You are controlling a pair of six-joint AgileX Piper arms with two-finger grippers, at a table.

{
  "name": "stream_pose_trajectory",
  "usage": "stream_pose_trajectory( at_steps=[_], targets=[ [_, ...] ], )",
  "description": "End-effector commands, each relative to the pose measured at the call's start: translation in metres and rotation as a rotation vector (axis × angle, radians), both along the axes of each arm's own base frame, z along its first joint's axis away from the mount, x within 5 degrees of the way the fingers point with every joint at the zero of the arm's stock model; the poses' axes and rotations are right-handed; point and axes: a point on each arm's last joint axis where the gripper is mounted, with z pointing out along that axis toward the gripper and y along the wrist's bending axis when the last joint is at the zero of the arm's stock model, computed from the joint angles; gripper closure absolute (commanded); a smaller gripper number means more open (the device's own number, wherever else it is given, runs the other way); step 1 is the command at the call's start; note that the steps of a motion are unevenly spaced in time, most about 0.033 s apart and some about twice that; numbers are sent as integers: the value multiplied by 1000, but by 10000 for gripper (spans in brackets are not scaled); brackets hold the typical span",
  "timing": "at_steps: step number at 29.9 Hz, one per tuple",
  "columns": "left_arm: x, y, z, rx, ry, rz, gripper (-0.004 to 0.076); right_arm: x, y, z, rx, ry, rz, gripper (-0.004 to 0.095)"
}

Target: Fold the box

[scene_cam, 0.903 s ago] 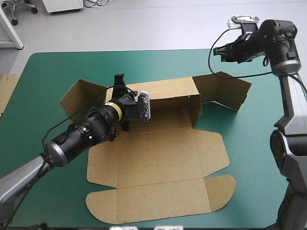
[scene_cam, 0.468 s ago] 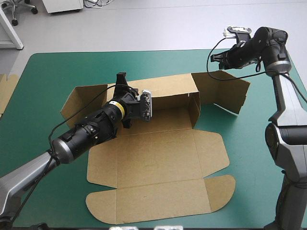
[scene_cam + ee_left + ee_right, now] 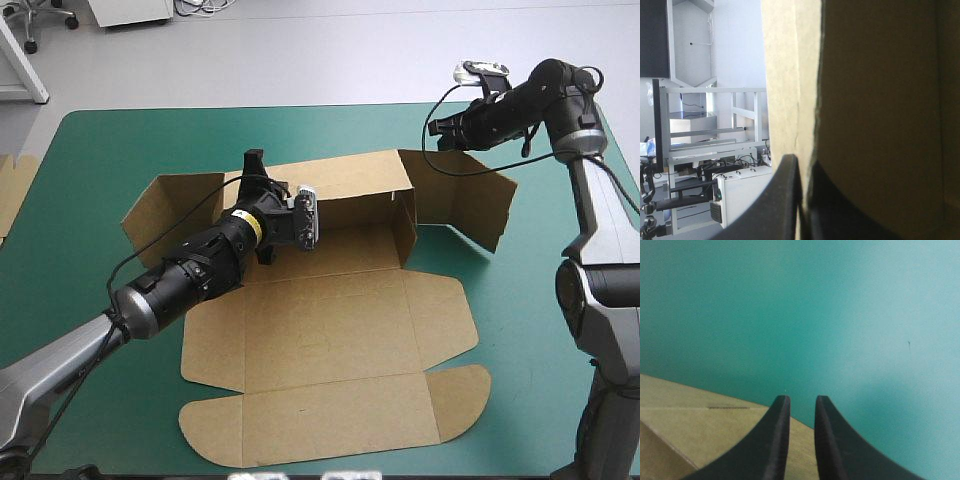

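Found the box (image 3: pixel 330 330), brown cut board, at mid-desk on the teal-green cover (image 3: pixel 100 150); near panels and their rounded flaps flat on the desk, toward the near edge; far long wall raised upright, with a short end wall turned up at its right end; beyond that end, a far-right flap (image 3: pixel 465 195) standing on edge, angled off toward the desk's right side; at the opposite end, a far-left flap (image 3: pixel 165 205) lifted clear of the cover.

Logged the left gripper (image 3: pixel 253 172) reaching in from the left across the flat panels, set on the top edge of the raised long wall near its left end; checked in the left wrist view: all but closed, pinching the box; one black finger (image 3: pixel 782 200) pressed against the board's pale cut edge, the other dark against the brown face on the far side of the sheet.

Logged the right gripper (image 3: pixel 437 128) held high near the desk's far edge, just above the upper far corner of the far-right flap; contact with the flap not readable from above. Checked in the right wrist view: fingers (image 3: pixel 780 415) a narrow slit apart, gripping nothing, teal-green cover showing through the slit and ahead of the tips; brown board under the fingers and off to one side of them.

Noted an edge of spare board (image 3: pixel 15 190) at the desk's left edge, well apart from the box.
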Motion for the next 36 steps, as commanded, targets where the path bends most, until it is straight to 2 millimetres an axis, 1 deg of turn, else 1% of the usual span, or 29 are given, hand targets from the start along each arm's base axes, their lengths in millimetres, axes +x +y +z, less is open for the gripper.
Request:
stream_pose_trajectory(
  at_steps=[1,3,7,12,15,17,21,24,28,30,36],
  targets=[
    [-1,5,4,-35,29,62,734,-33,3,42,12,-89,47,737],
    [-1,5,4,-38,28,62,734,-42,2,43,-6,-86,60,737],
    [-1,4,4,-42,28,60,734,-58,2,36,-16,-59,92,737],
    [-1,4,3,-40,31,59,734,-70,6,30,21,-76,126,737],
    [-1,4,3,-40,29,57,734,-79,9,16,56,-66,157,737],
    [-1,4,3,-39,26,55,734,-87,11,10,87,-117,160,737],
    [-1,4,3,-37,25,55,734,-103,12,6,117,-239,150,737],
    [-1,3,3,-41,22,49,734,-106,12,-1,111,-285,178,737],
    [0,2,5,-33,3,29,734,-109,14,-13,111,-281,214,737],
    [0,1,5,-26,-7,19,734,-111,15,-15,114,-286,232,736],
    [1,1,4,-15,-7,20,734,-120,18,-14,126,-371,309,736]
  ],
)
